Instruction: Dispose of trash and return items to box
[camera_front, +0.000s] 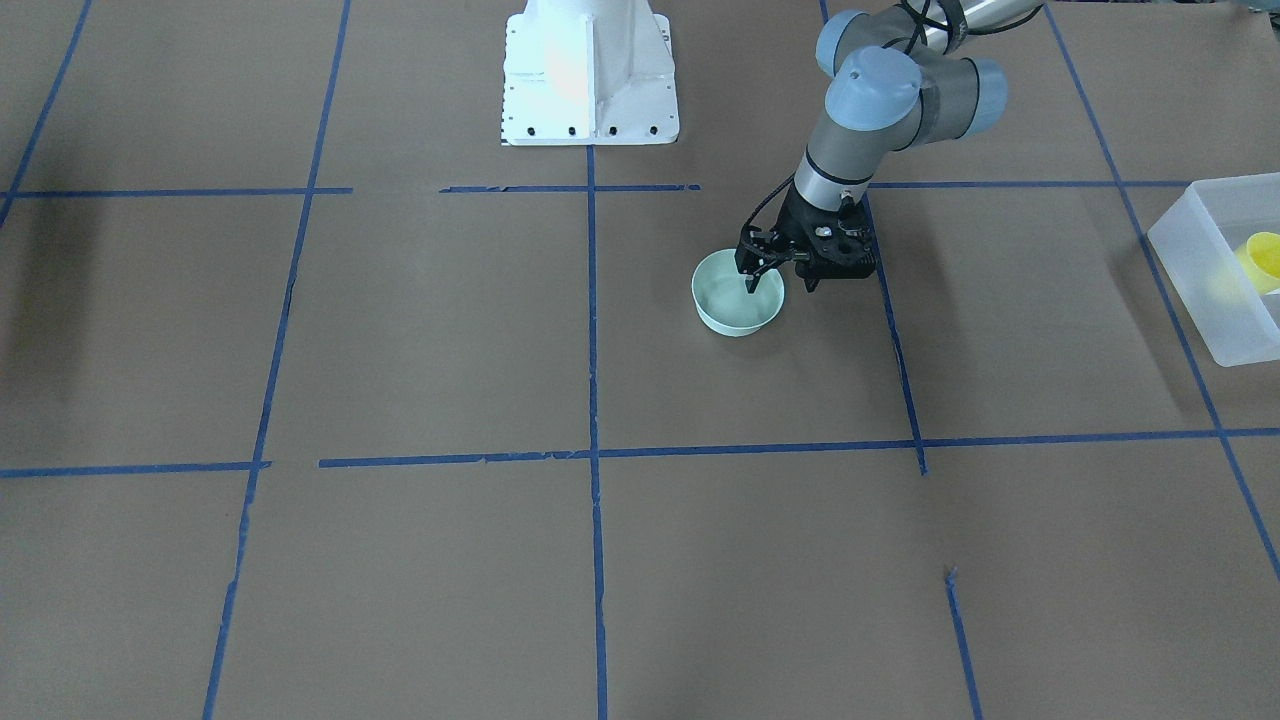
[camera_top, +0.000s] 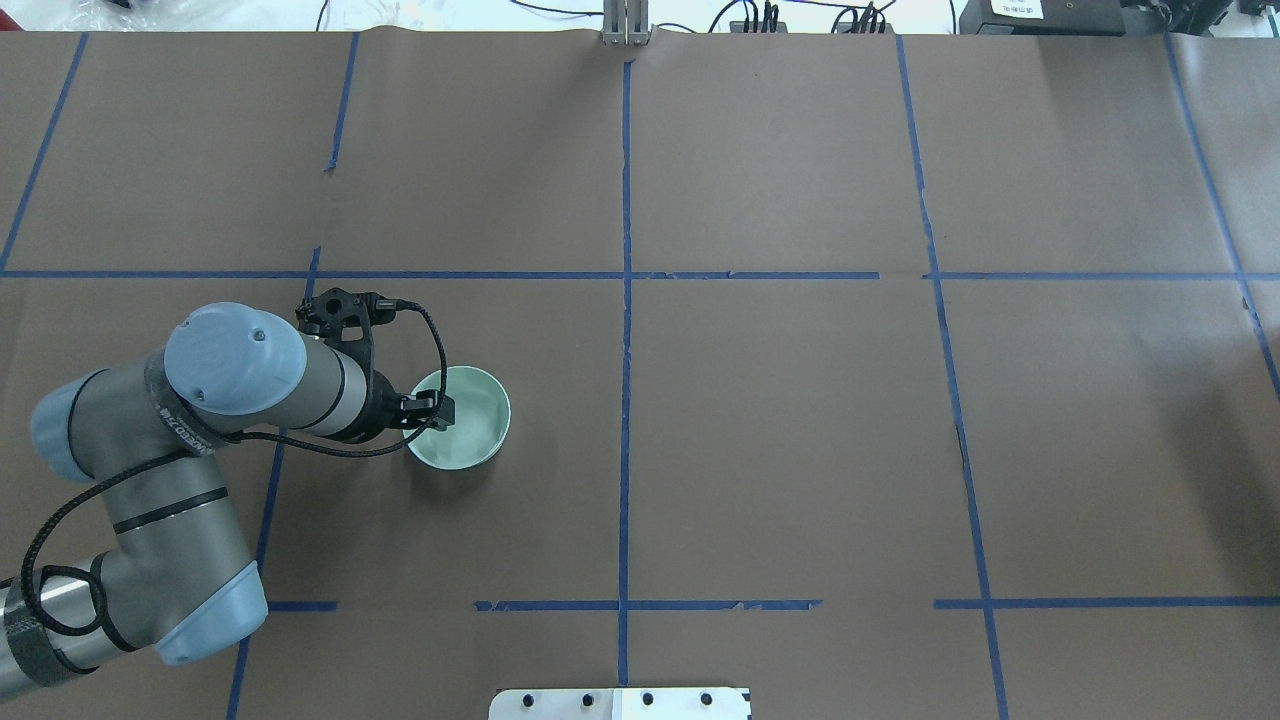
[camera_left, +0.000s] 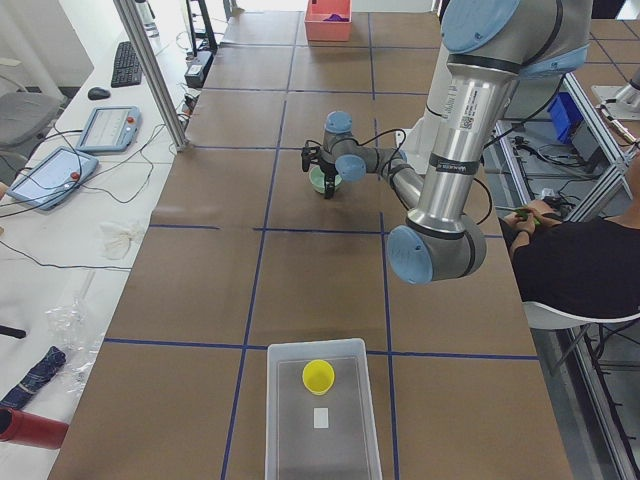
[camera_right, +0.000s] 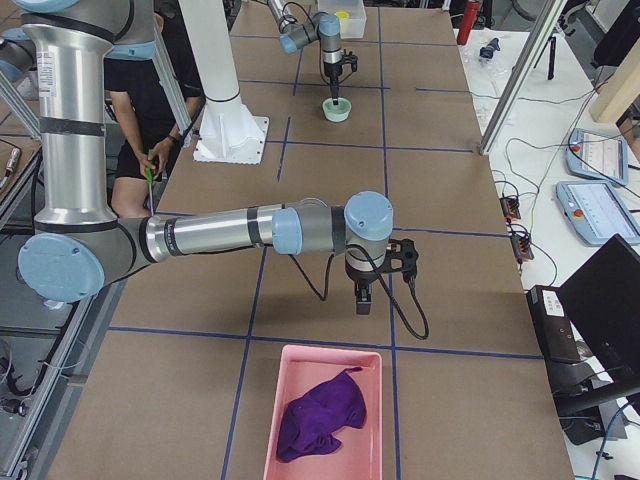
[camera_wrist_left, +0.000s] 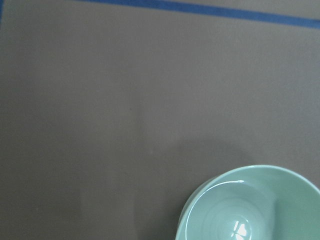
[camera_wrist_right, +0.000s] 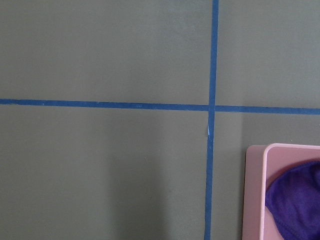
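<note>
Brown blue-taped table with mint bowl, frosted bin, pink tray, white robot base.

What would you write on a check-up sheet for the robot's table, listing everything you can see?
Surface: brown paper table with blue tape lines; white robot base at one edge.
Job's things: mint-green bowl upright on the table; yellow cup inside the frosted box.
Clutter: pink tray holding a purple cloth.
End effectors: left end effector at the bowl's rim, one finger inside; grip unclear. Right end effector hovers over bare table near the pink tray; open or shut unclear.
Cables: black cable loops along the left wrist.
Surroundings: seated person, tablets, keyboard.
</note>
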